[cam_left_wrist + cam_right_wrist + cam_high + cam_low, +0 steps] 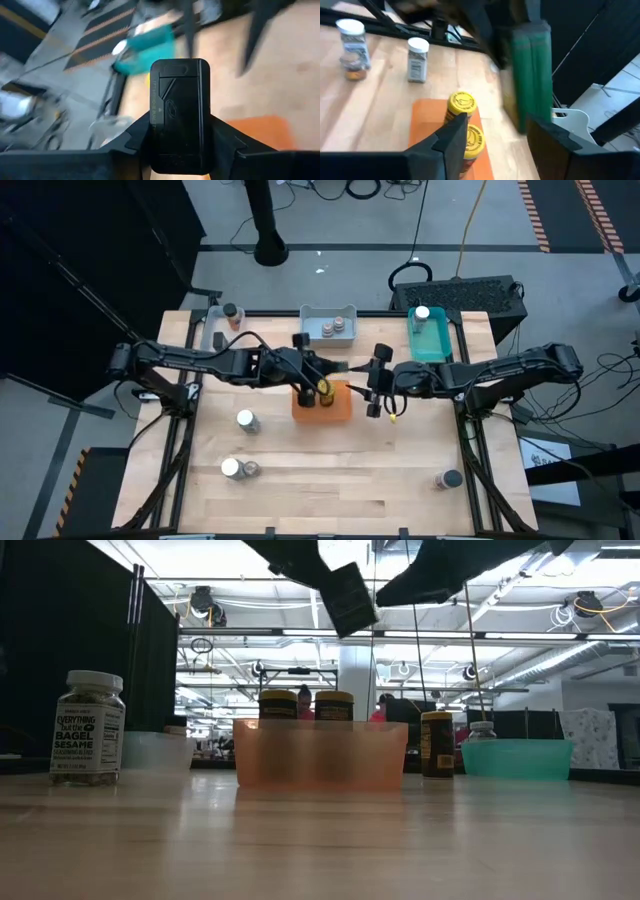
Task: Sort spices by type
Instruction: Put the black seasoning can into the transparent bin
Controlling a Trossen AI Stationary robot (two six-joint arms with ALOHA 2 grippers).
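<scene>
Two yellow-lidded jars (465, 122) stand grouped in the orange tray (335, 408) below the right fingers (492, 131), which are parted and empty; left fingers are closed on a black object.

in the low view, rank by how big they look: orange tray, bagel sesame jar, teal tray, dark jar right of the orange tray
1. orange tray
2. bagel sesame jar, though it stands nearest the camera, so its look is inflated
3. teal tray
4. dark jar

Both arms were matte black, jointed tubes with dark cables alongside; the left gripper (312, 370) carried a flat, rounded black object.
</scene>
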